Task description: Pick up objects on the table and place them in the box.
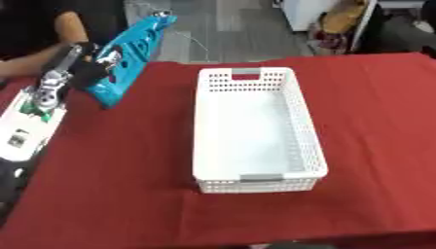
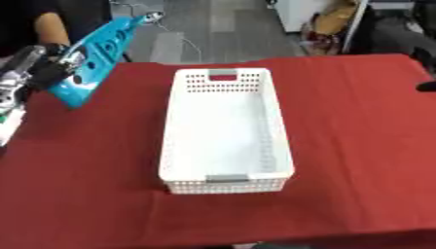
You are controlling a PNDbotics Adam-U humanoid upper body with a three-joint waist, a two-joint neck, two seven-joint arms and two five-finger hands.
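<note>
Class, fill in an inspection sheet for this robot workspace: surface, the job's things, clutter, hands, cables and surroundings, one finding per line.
Surface: table under a red cloth, lying flat.
Job's things: white perforated plastic basket with grey handles at mid-table, nothing inside; shiny blue plastic packet held tilted above the table's far left corner.
Clutter: nothing seen.
Hands: left hand, black with silver parts, fingers curled on the blue packet; right hand not clearly seen, only a dark shape at the right edge of the right eye view.
Cables: a thin pale cable on the floor beyond the table.
Surroundings: grey floor; a person's arm at far left, touching nothing.
</note>
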